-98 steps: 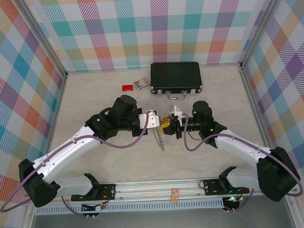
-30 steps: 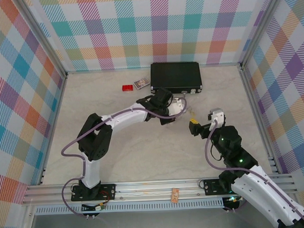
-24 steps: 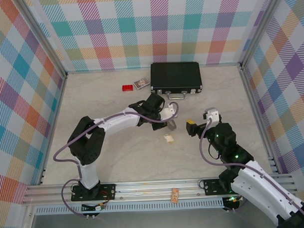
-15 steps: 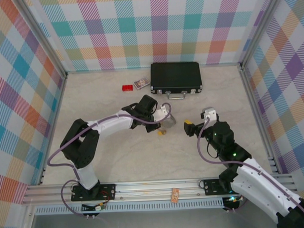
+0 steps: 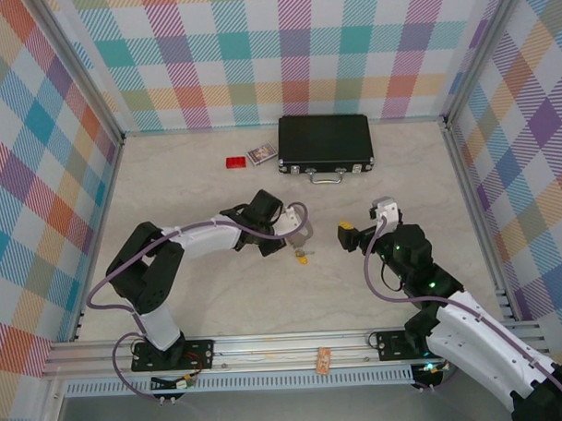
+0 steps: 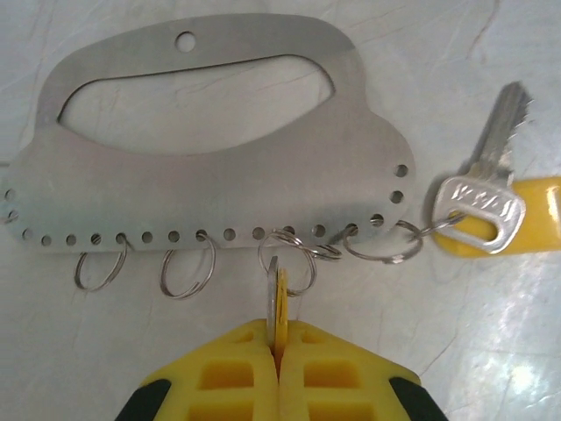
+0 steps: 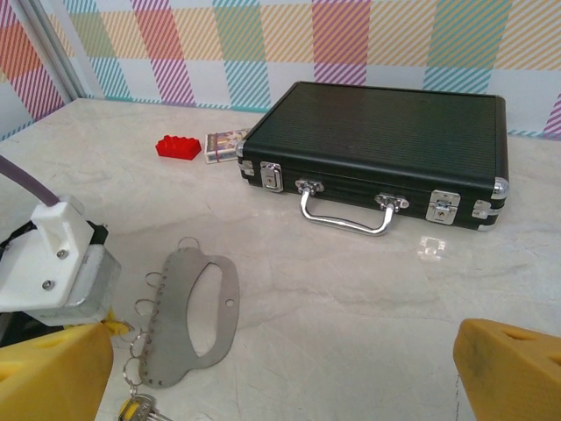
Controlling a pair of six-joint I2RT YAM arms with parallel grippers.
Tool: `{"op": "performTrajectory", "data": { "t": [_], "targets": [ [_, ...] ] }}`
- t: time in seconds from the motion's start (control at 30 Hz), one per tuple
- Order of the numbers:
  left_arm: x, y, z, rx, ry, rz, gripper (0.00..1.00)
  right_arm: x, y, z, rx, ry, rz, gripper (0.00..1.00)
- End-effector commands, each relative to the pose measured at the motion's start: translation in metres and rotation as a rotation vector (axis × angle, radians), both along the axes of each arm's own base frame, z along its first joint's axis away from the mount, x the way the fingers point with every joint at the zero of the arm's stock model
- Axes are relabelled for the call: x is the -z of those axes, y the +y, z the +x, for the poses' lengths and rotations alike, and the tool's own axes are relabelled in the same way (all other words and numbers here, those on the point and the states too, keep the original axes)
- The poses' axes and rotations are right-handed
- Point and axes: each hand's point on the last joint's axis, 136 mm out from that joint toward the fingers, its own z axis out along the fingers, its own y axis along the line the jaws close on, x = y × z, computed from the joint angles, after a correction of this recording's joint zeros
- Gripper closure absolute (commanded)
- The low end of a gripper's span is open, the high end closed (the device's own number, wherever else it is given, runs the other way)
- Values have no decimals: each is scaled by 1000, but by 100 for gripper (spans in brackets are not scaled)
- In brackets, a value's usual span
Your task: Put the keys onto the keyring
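Two keys (image 6: 478, 206) already hang on the keyring (image 6: 219, 189), so threading looks done; my left gripper (image 6: 279, 338) is pinched tight on one of the keys, and my right gripper (image 7: 280, 368) gapes empty.

The left hand (image 5: 294, 238) sits mid-bench (image 5: 170, 196), with the tiny yellow-tinged keys (image 5: 302, 256) just beside it. The right hand (image 5: 360, 231) is near. A black case (image 5: 325, 142) and a red block (image 5: 234, 162) lie at the back.

Bright, even light; soft shadows, faint glare
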Motion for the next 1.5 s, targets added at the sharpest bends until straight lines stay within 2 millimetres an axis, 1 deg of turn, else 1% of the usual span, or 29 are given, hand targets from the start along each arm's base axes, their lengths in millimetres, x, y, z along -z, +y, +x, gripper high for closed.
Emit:
{"op": "performTrajectory", "data": {
  "t": [0.0, 0.07, 0.17, 0.23, 0.27, 0.4, 0.5, 0.57, 0.6, 0.63, 0.67, 0.7, 0.73, 0.83, 0.9, 0.93, 1.0, 1.13, 1.17, 1.2, 1.23, 1.3, 1.37, 1.4, 1.47],
  "targets": [
    [-5, 14, 7, -66, -33, 12, 100, -3, 3, 1, -6, -15, 35, 1],
    [-1, 18, 5, -77, -19, 28, 100, -4, 2, 1, -5, -18, 34, 1],
    [3, 23, 0, -101, 4, 39, 82, -3, 2, 1, -5, -20, 35, 1],
    [4, 27, -4, -122, 20, 40, 80, -3, 3, 1, -6, -21, 36, 1],
    [3, 28, -6, -130, 23, 37, 77, -3, 3, 2, -7, -21, 37, 1],
    [-10, 36, -9, -188, 5, 6, 70, -3, 4, 1, -11, -21, 38, 1],
    [-24, 40, -12, -225, -17, -25, 57, -3, 3, 1, -11, -21, 37, 1],
    [-30, 48, -17, -255, -13, -27, 51, -3, 3, 1, -7, -20, 37, 1],
    [-38, 49, -16, -275, -31, -48, 46, -3, 2, 1, -5, -19, 39, 1],
    [-45, 50, -15, -298, -50, -66, 35, -4, 2, 1, -3, -21, 40, 1],
    [-53, 55, -12, -334, -74, -82, 21, -4, 1, 1, 1, -21, 41, 1],
    [-68, 55, -6, -369, -120, -128, 9, -5, 0, 2, 12, -21, 43, 1],
    [-76, 57, -2, -402, -145, -156, 0, -5, -3, 4, 30, -20, 41, 1],
    [-112, 76, 12, -569, -250, -270, 0, -4, -14, 11, 109, -15, 19, 1],
    [-132, 96, 19, -692, -326, -341, 0, -1, -20, 17, 152, -8, -17, 1],
    [-138, 108, 22, -752, -360, -357, 0, 0, -23, 21, 173, -4, -32, 1],
    [-151, 138, 25, -895, -447, -399, 0, 3, -28, 30, 212, 3, -68, 1],
    [-157, 195, 25, -1124, -588, -481, 0, 9, -32, 49, 256, -17, -119, 1],
    [-152, 212, 24, -1193, -625, -497, 0, 9, -34, 55, 265, -29, -129, 1],
    [-145, 228, 22, -1244, -648, -509, 0, 13, -35, 60, 271, -33, -152, 1],
    [-141, 238, 21, -1277, -660, -518, 0, 17, -37, 66, 278, -34, -169, 1],
    [-125, 263, 22, -1345, -666, -489, 0, 30, -43, 78, 298, -21, -216, 1],
    [-108, 279, 27, -1381, -653, -435, 0, 43, -52, 91, 326, -8, -250, 1],
    [-98, 289, 30, -1428, -646, -423, 0, 49, -57, 97, 345, 3, -276, 1],
    [-79, 297, 36, -1462, -625, -417, 0, 59, -67, 109, 375, 17, -281, 1]
  ]
}}
